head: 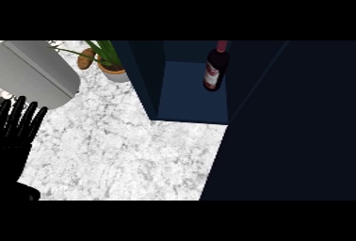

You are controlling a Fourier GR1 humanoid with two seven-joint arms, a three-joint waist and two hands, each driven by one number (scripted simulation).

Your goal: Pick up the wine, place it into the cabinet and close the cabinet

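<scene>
A dark wine bottle [214, 70] with a red neck and a pale label stands upright inside the dark blue cabinet [191, 101], near its right inner wall. A large dark blue panel, the cabinet's door [292, 127], fills the right side of the head view and hides whatever lies behind it. My left hand [20, 124] shows at the left edge, black fingers straight and pointing up, holding nothing and far from the bottle. No right hand shows anywhere.
A grey rounded appliance [38, 75] sits at the upper left. A potted green plant [110, 61] and a brown item [85, 59] stand beside the cabinet's left wall. The white marble counter [125, 150] spreads in front.
</scene>
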